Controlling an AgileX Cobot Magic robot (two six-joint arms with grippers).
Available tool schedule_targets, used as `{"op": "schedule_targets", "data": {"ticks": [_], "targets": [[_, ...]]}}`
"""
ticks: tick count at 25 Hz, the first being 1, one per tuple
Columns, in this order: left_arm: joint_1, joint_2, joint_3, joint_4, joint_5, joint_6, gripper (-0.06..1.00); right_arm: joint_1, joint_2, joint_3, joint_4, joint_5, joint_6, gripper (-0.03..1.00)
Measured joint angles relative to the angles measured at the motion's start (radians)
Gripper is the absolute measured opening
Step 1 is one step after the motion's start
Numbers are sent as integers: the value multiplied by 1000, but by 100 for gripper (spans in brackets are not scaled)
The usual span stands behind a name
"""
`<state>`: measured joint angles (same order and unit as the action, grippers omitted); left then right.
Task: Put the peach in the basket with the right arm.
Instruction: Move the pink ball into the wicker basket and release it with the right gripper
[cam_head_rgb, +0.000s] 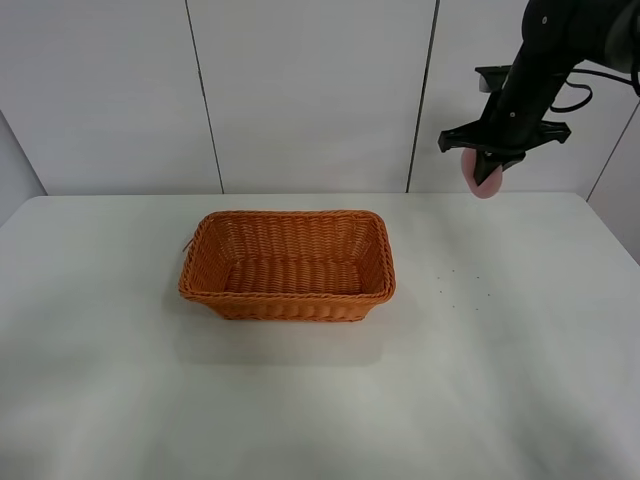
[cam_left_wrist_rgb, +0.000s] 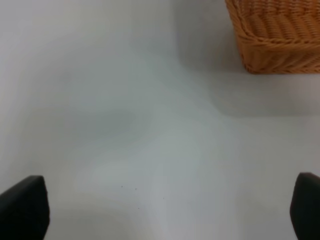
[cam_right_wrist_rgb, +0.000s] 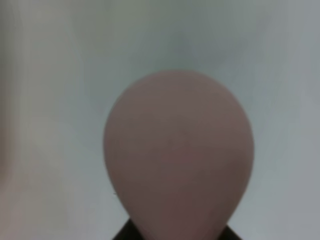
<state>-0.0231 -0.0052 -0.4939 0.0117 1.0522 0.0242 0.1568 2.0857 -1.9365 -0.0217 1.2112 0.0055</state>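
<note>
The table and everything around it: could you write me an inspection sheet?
Surface: white table, a few tiny dark specks right of the basket.
Job's things: basket empty, mid-table; peach held in the air, off to the basket's right.
Clutter: nothing seen.
Grippers: right gripper shut on the peach; left gripper open, holding nothing, over bare table.
Cables: black cable loops beside the right arm.
Surroundings: white panelled wall.
</note>
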Motion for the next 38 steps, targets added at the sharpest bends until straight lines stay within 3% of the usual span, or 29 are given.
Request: {"op": "schedule_targets", "data": {"ticks": [12,16,28,31,35,38], "targets": [[0,0,0,0,0,0,99,345,0,0,6,7,-5,1],[0,0,0,0,0,0,99,440,6,0,11,-54,4,1],[0,0,0,1,0,0,99,481,233,-4,14,-194,22,2],[0,0,0,1,0,0,99,481,251,-4,22,-199,52,15],[0,0,0,1,0,0,99,481,253,-4,27,-195,45,53],[0,0,0,1,0,0,99,481,253,-17,30,-176,38,66]]}}
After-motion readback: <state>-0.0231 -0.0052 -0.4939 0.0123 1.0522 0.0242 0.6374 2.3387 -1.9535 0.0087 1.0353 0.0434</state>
